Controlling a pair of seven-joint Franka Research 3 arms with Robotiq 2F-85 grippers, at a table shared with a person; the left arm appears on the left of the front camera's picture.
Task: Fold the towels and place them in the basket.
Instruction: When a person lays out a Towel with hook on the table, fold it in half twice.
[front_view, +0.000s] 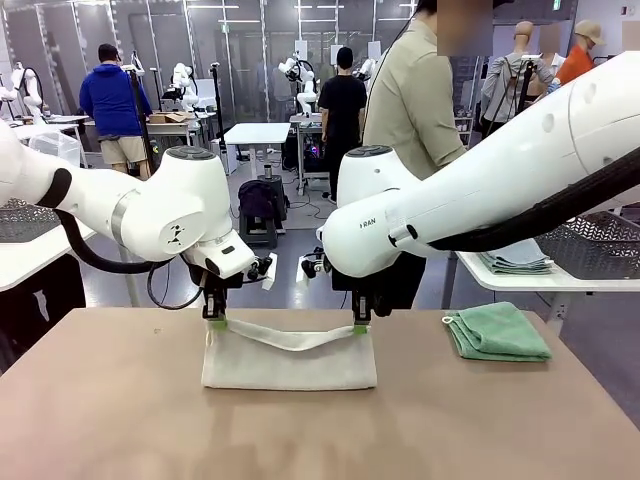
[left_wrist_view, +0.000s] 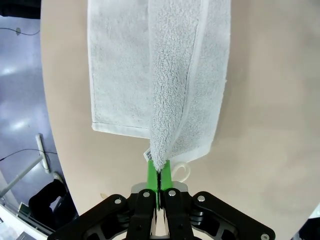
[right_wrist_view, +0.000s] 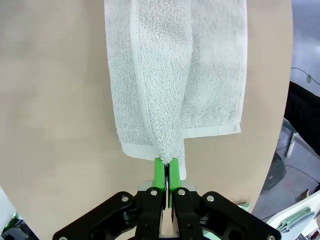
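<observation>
In the front view, the left fingers (front_view: 214, 320) and the right fingers (front_view: 361, 322) each pinch a corner of the cream-white rectangular terry towel (front_view: 290, 368). Its lifted edge sags between them, and the rest lies on the brown table (front_view: 100, 420) just below the tips. A folded sea-green terry towel (front_view: 497, 332) lies well outside the right fingers. In the left wrist view, the left fingers (left_wrist_view: 159, 167) are pressed together on a bunched corner, with the towel (left_wrist_view: 120, 75) stretching ahead of them. In the right wrist view, the right fingers (right_wrist_view: 166, 167) pinch the towel (right_wrist_view: 215, 75) likewise.

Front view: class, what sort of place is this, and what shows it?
Likely a robotics lab: a white robot arm holding a cream towel, rows of worktables behind, people standing at benches.
</observation>
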